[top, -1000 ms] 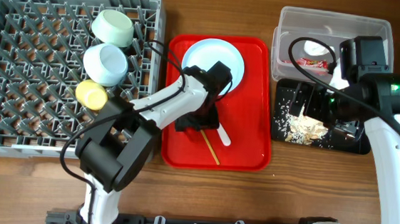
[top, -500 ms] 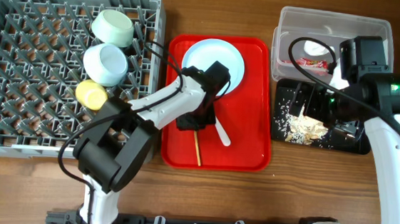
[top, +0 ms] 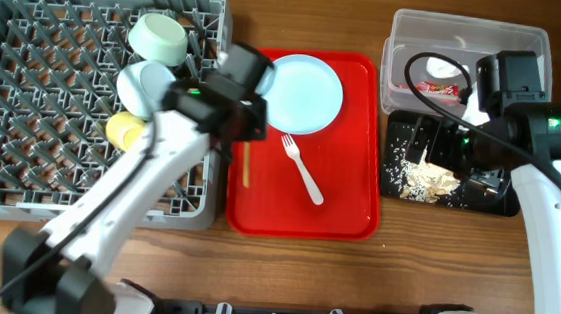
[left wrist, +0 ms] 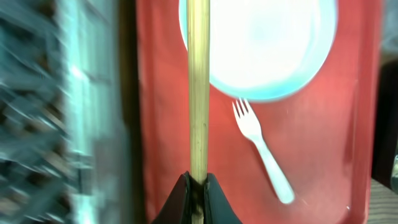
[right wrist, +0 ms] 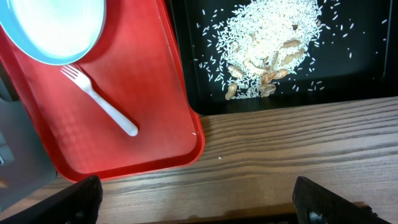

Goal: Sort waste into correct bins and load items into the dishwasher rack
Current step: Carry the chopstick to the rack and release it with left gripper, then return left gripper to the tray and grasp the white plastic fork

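Bowls (top: 159, 39) and cup (top: 128, 131) sit racked at nine o'clock and the waste (top: 427, 179) is binned at three, your left gripper (left wrist: 198, 186) pinches the chopsticks (left wrist: 199, 87), your right gripper (right wrist: 199, 198) gapes wide, and the plate (top: 304, 94) and fork (top: 302, 171) await loading.

The overhead camera looked straight down on the whole workspace, with the red serving tray (top: 347, 197) near centre. The left wrist camera looked down closely over the tray's left side. The right wrist camera looked down over the tray's front right corner. All three views shared the tray and the white plastic fork (top: 302, 169).
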